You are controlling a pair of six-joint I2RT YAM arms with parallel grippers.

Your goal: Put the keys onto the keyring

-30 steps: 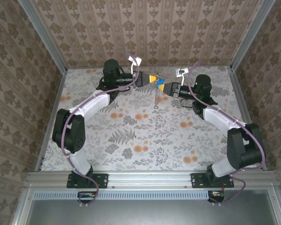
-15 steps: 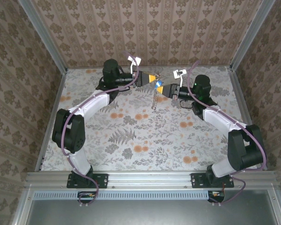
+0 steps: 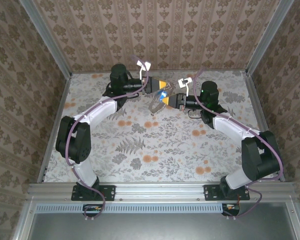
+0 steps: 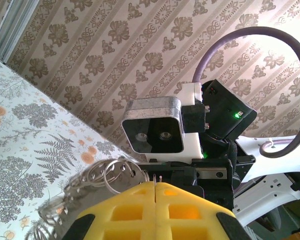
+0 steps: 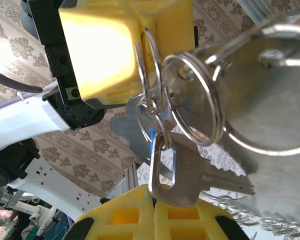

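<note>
Rings of keyring (image 3: 156, 103) clamped between closed pads of left end effector (image 3: 163, 85), raised above far part of table (image 3: 140, 145), chain dangling below. Right end effector (image 3: 170, 98) closed too, pinching head of keys (image 5: 166, 172) hanging from those rings, both tips nearly touching.

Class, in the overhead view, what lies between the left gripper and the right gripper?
In the top view, the blue-headed key and the keyring, its chain dangling, fill the short gap between the left gripper and the right gripper.
</note>
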